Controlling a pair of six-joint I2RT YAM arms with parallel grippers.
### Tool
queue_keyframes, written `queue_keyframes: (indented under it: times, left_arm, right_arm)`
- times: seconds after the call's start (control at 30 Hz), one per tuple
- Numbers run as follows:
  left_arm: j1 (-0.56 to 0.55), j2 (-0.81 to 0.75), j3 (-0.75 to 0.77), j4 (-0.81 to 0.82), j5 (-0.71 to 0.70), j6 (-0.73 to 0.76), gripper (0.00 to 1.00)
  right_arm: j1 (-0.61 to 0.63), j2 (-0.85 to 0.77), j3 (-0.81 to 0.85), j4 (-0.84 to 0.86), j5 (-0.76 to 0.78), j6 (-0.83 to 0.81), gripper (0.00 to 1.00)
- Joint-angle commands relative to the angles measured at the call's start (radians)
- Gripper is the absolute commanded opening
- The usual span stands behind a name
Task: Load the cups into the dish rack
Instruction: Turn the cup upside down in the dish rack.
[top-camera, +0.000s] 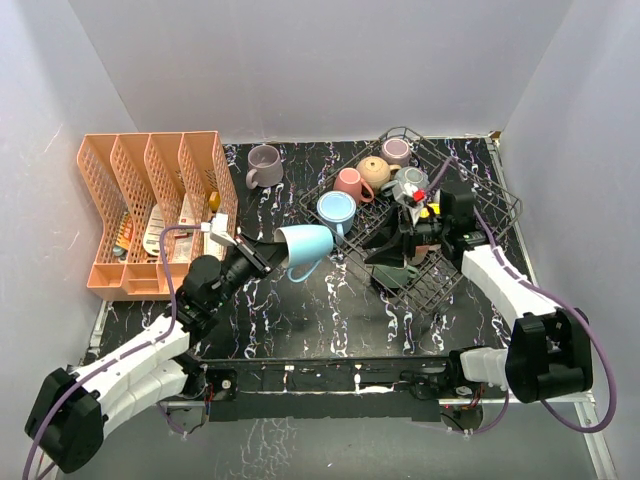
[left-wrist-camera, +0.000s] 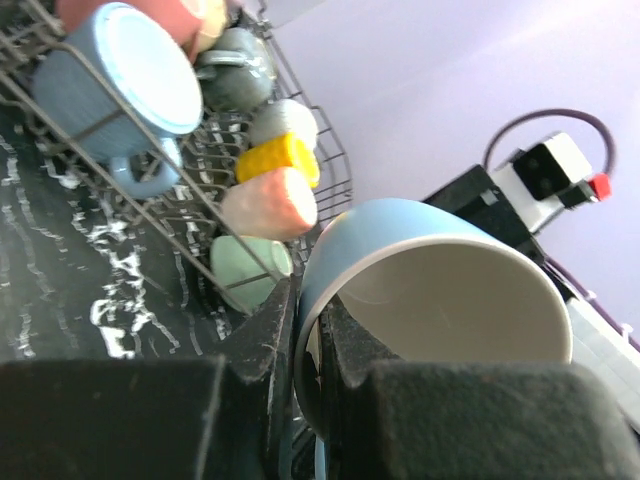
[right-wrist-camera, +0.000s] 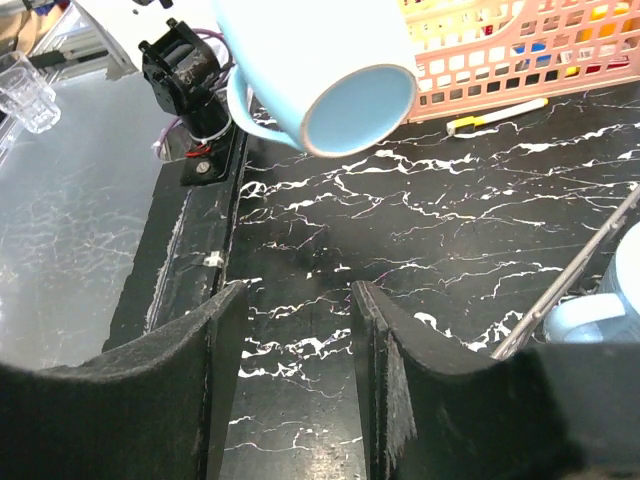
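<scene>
Since left jaws clench the rim of the light blue glossy ceramic mug (top-camera: 305, 250), airborne just left of the dark grey wire dish rack (top-camera: 447, 272), seat it rim-down in a free slot; right jaws released, empty

Tabletop (top-camera: 330, 310) is showing black w/ white marble veining; slotted organiser (top-camera: 150, 215) is showing peach-orange. A light-blue cup (top-camera: 305, 250) is showing a white inside, and a mauve cup (top-camera: 264, 165) is shining glossy. Dish rack (top-camera: 432, 283) is showing dark grey wire, w/ a pink cup (top-camera: 350, 184), tan cup (top-camera: 375, 172), blue cup (top-camera: 335, 208), grey cup (top-camera: 407, 180), yellow cup (left-wrist-camera: 278, 157) & pale green cup (left-wrist-camera: 245, 272).
</scene>
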Motion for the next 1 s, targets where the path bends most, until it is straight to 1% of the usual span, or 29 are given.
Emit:
queue_keyframes:
  times: [0.0,0.07,0.2,0.23,0.3,0.4,0.53,0.6,0.63,0.8,0.83,0.87,0.97]
  left_arm:
    - [-0.048,-0.015,-0.026,0.377,-0.086,-0.104,0.0]
    - [-0.058,-0.001,-0.038,0.447,-0.103,-0.12,0.0]
    - [-0.069,0.036,-0.045,0.573,-0.145,-0.153,0.0]
    - [-0.07,0.048,-0.045,0.601,-0.155,-0.158,0.0]
    - [-0.071,0.073,-0.033,0.641,-0.172,-0.173,0.0]
    - [-0.081,0.121,-0.005,0.714,-0.19,-0.189,0.0]
    - [-0.104,0.185,0.035,0.797,-0.225,-0.19,0.0]
    - [-0.108,0.211,0.06,0.823,-0.246,-0.182,0.0]
    - [-0.109,0.223,0.07,0.831,-0.252,-0.178,0.0]
    - [-0.112,0.273,0.141,0.848,-0.255,-0.175,0.0]
    - [-0.113,0.285,0.151,0.854,-0.256,-0.176,0.0]
    - [-0.114,0.292,0.159,0.861,-0.257,-0.179,0.0]
    - [-0.12,0.314,0.185,0.87,-0.252,-0.185,0.0]
  right_arm:
    - [0.051,0.039,0.154,-0.232,0.055,-0.128,0.48]
    - [0.053,0.069,0.193,-0.255,0.06,-0.085,0.49]
    - [0.066,0.12,0.229,-0.263,0.006,-0.005,0.51]
    - [0.072,0.126,0.231,-0.258,-0.004,0.003,0.51]
    - [0.084,0.124,0.223,-0.195,-0.001,0.045,0.53]
    - [0.098,0.109,0.206,-0.036,0.032,0.2,0.59]
    - [0.106,0.109,0.213,0.174,0.087,0.42,0.74]
    - [0.111,0.124,0.21,0.306,0.096,0.548,0.75]
    - [0.118,0.134,0.205,0.374,0.101,0.617,0.78]
    - [0.159,0.157,0.15,0.769,0.133,0.991,0.78]
    - [0.167,0.159,0.141,0.826,0.156,1.041,0.78]
    - [0.173,0.16,0.14,0.846,0.18,1.078,0.77]
    - [0.2,0.161,0.171,0.841,0.212,1.099,0.75]
